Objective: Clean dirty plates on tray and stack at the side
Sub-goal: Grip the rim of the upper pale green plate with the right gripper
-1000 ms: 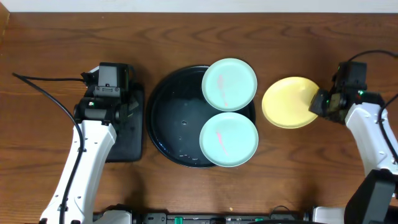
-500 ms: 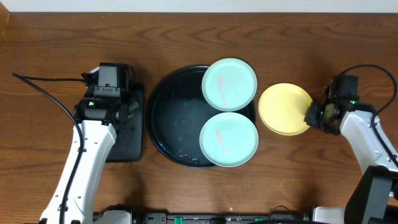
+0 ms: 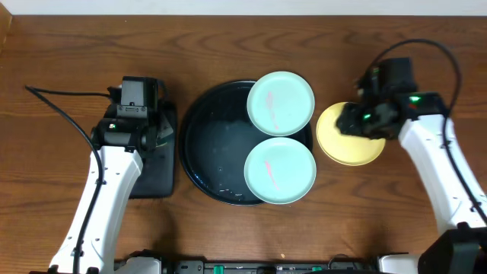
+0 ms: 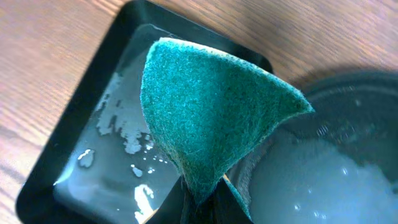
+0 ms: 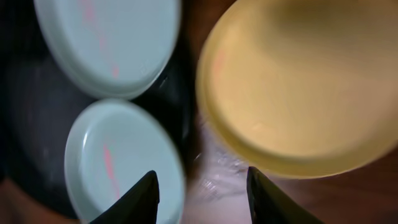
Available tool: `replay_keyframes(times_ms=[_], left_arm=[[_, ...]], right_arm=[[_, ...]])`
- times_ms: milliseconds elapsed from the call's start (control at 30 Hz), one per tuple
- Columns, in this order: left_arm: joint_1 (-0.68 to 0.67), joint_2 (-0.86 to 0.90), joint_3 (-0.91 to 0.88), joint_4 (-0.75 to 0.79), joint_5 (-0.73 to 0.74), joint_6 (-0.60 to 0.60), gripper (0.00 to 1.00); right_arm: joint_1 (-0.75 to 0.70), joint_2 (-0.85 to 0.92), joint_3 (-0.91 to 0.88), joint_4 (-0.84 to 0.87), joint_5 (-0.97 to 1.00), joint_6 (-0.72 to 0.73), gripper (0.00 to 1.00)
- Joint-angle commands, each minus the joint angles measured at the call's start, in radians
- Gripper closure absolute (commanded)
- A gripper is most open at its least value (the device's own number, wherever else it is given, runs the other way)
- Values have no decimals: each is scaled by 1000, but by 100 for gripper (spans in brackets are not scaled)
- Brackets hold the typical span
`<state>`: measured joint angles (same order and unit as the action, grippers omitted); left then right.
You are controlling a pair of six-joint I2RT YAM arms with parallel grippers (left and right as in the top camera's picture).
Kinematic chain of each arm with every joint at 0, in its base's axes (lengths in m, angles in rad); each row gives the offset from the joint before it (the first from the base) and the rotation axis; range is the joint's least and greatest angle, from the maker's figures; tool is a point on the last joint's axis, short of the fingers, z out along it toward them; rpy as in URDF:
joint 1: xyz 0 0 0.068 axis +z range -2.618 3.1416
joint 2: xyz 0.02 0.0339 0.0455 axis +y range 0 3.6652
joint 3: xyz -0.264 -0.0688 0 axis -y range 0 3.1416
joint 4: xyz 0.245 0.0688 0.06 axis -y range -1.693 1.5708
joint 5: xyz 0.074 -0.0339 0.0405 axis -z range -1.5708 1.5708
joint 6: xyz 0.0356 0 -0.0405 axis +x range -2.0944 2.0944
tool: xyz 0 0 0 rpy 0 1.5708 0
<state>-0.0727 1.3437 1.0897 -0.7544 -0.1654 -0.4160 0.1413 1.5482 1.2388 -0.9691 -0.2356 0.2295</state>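
Note:
Two aqua plates, each with a pink smear, lie on the right half of the round black tray (image 3: pixel 205 144): one at the back (image 3: pixel 281 103), one at the front (image 3: pixel 279 170). The pale yellow plate (image 3: pixel 346 151) lies flat on the wood just right of the tray. My right gripper (image 3: pixel 354 122) hovers over its left part, open. In the right wrist view the open right gripper (image 5: pixel 202 173) holds nothing, with the yellow plate (image 5: pixel 305 81) ahead on the right and an aqua plate (image 5: pixel 118 168) on the left. My left gripper (image 4: pixel 202 200) is shut on a green sponge (image 4: pixel 211 112).
A small rectangular black tray (image 4: pixel 93 155) holding water lies under the left gripper, left of the round tray and close to it. Water drops dot the round tray's bare left half. A black cable (image 3: pixel 61 103) runs across the table's left side.
The right gripper set the yellow plate down beside the tray, opened and let it go. It then moved left over the plate. The left arm stayed still.

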Motion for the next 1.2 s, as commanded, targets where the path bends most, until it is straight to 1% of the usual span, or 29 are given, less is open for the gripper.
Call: replay_keyframes(times_ms=[0,233,400,500,667,767,833,967,1100,1167], left_arm=[[4,11,14,-2,99,120,93],[4,19,14,-43,113,154,93],[4,22,14,-51,101,154,93],[4,22,14,-51,102,154,92],[4,22,14,-50,102,153,93],[4,22,14,-49,102,153,93],[4,22,14,-49,102,153,93],[4,22,14,-50,102,121,92],[4,22,14,-49,102,61,93],[4,22,14,-49,102,58,93]], right_arm=[[68,35,-31,-16,-23,-11,57],[158,143,-58,-22,-3,-13,63],[188,227,-58,-22,6,-29,76],[195,260,-58,-23,14,-29,80],[204,278,-58,-21,14,-29,89],[227,277,-58,-13,11,-28,98],[261,277,-54,2,-27,-21,99],[328,277,-40,60,-46,80,99],[388,277,-40,191,-46,311,99],[413,277,-40,266,-35,394,99]])
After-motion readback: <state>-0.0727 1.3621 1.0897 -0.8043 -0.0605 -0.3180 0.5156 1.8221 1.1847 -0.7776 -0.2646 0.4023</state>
